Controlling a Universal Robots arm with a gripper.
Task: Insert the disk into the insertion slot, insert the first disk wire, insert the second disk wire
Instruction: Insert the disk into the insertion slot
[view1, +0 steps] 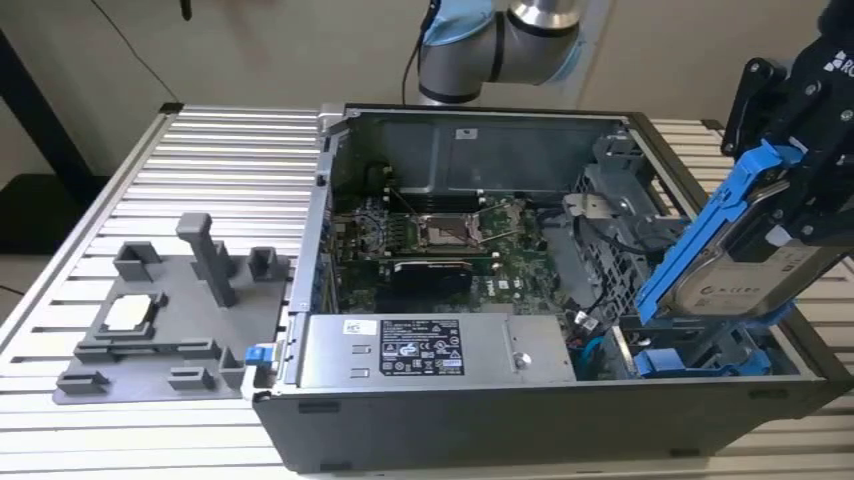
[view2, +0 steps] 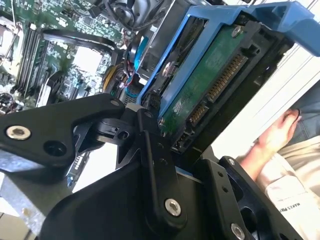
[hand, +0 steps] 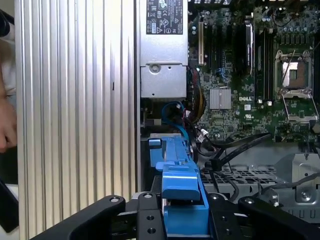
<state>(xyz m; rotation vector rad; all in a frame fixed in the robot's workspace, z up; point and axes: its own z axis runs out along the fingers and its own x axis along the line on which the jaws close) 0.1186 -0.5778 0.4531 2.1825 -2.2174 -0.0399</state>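
At the corner of the open grey computer case (view1: 534, 420): a robot arm's black gripper (view1: 787, 205) worked above a ribbed aluminium table (view1: 200, 160).
Grip: its fingers (view2: 152, 150) were clenched on the flat silver-grey disk (view1: 737, 268), taking it by its bright blue plastic carrier; both wrist views showed the clamp.
Disk: it hung steeply tilted, upper end high at the gripper, lower end at the mouth of the insertion slot (view1: 701, 350), the rectangular bay of the grey sheet-metal cage. It was not yet seated.
Sockets: the gold-toothed sockets (view2: 227, 77) on the disk's green underside stood bare in the second wrist view, with no wire plugged in.
Neighbours: loose blue and black cables (hand: 174, 109) lay just beside the bay, between the silver power-supply box (hand: 162, 60) and the green motherboard (hand: 240, 95).
Bystander: a person's hand (view2: 277, 135) rested off the table's edge.
Risk: entered at that slant, the carrier could likely have jammed against the cage's edge. The nearby cables could have been pinched under it, and a hard push against either might have twisted the disk in the grip.
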